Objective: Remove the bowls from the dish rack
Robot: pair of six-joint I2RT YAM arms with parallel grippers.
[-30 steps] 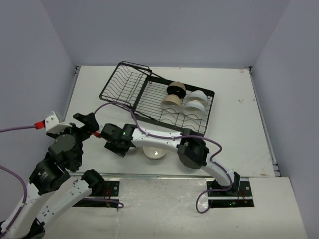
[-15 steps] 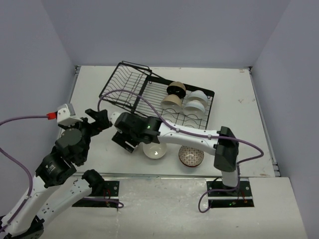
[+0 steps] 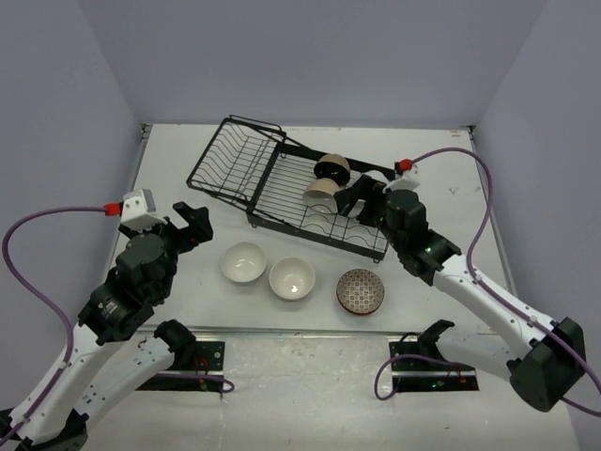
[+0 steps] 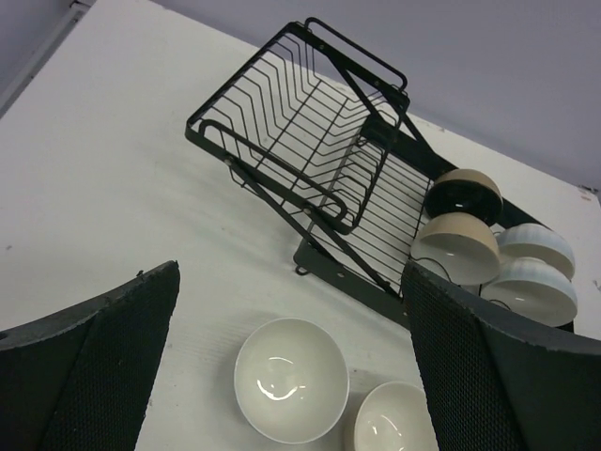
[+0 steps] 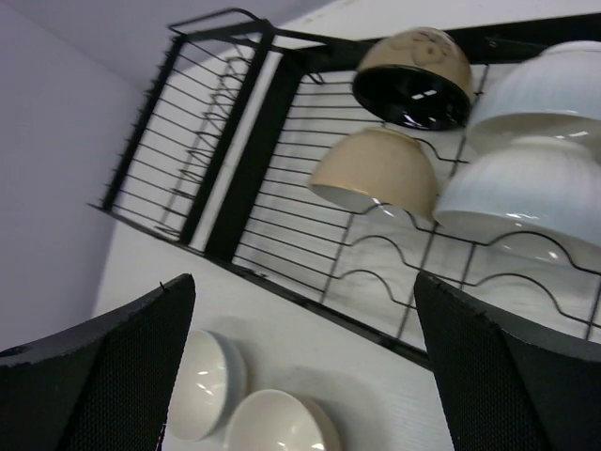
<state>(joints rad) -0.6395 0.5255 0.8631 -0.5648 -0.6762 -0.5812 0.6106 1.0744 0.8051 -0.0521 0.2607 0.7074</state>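
My left end effector (image 4: 289,272) gapes wide over the worktop (image 4: 94,141), my right end effector (image 5: 305,279) wide over the dish rack (image 5: 258,132); both are empty.

Here's the left arm (image 3: 94,371): smooth white shells broken up by fat, round black joints. The right arm (image 3: 488,303) has the same livery. A thin purple cable (image 3: 75,211) trails off each one, ending in a small red plug (image 3: 114,208) next to a white camera block (image 3: 141,201). The base plates (image 3: 211,357) are black. Up close, the left fingers (image 4: 103,357) and right fingers (image 5: 103,366) are dark and broad, with a fine mesh-like texture.
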